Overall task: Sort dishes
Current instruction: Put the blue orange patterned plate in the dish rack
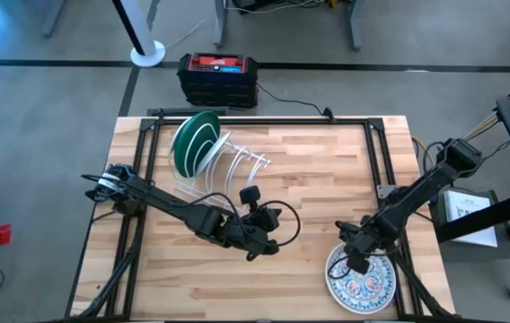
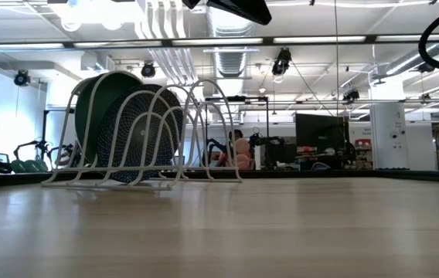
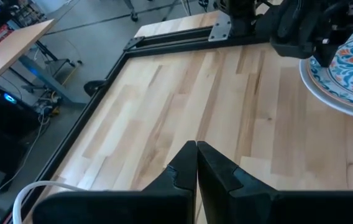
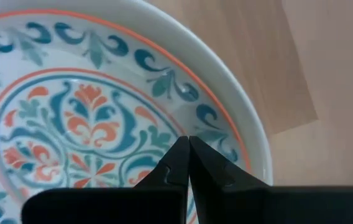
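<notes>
in the rack (image 1: 237, 170) — two plates (image 1: 194, 142); one floral plate (image 1: 367, 285) flat.

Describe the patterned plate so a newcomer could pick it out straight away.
On the wooden table, look to the near right corner, far from the white wire rack holding the green plate. There the floral plate lies flat under the shut right gripper. It alone is white with orange and teal scrollwork.
</notes>
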Tool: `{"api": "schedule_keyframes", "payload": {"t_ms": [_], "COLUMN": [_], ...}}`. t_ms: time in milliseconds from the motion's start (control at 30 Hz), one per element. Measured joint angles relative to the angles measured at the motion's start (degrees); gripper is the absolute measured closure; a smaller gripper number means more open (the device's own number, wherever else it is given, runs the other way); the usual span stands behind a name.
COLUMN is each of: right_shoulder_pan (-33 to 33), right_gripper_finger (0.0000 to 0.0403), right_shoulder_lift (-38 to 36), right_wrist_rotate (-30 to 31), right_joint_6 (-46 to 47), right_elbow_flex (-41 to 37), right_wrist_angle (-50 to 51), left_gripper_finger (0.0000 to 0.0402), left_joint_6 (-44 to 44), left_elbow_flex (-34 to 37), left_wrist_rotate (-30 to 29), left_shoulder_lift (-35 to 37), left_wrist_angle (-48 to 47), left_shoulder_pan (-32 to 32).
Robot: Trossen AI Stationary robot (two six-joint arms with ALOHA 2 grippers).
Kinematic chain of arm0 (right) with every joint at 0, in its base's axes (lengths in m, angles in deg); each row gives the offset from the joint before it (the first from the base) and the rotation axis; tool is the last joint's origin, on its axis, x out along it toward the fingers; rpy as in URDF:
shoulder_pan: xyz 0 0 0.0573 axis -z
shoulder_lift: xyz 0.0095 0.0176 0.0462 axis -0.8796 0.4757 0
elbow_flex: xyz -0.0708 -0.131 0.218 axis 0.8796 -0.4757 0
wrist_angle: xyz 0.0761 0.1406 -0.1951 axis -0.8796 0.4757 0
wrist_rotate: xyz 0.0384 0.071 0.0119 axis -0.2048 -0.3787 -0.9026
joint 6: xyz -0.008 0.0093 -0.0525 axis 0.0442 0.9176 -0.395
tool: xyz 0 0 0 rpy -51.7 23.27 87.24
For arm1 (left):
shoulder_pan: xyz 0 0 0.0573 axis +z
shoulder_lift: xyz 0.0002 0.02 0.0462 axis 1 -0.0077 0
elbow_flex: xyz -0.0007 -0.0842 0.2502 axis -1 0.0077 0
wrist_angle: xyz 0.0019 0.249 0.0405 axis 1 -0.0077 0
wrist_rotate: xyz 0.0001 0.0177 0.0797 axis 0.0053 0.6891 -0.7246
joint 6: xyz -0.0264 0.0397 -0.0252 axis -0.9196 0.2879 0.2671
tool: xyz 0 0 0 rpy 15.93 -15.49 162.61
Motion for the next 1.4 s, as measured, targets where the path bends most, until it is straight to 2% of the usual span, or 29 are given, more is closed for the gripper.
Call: {"api": "schedule_keyframes", "payload": {"t_ms": [367,833,1400], "right_shoulder_pan": [1.2,4.4,12.0], "right_gripper_finger": [0.0401,0.0401,0.0401], "right_shoulder_lift": [2.6,2.5,2.7], "right_wrist_rotate": [3.8,10.7,16.9], "right_joint_6": [-2.4,-5.6,-14.9], "right_elbow_flex": [0.2,0.0,-0.2], "right_wrist_angle": [-0.4,-1.2,-2.9], "left_gripper_finger": [0.0401,0.0401,0.0401], "left_joint_6": [-1.1,-13.4,-13.8], "left_elbow_flex": [0.0,0.0,0.1], "left_wrist_rotate": [0.0,0.0,0.0], "left_shoulder_lift": [0.0,0.0,0.0], "left_wrist_angle": [-3.2,-16.3,-16.6], "left_shoulder_pan": [0.0,0.0,0.0]}}
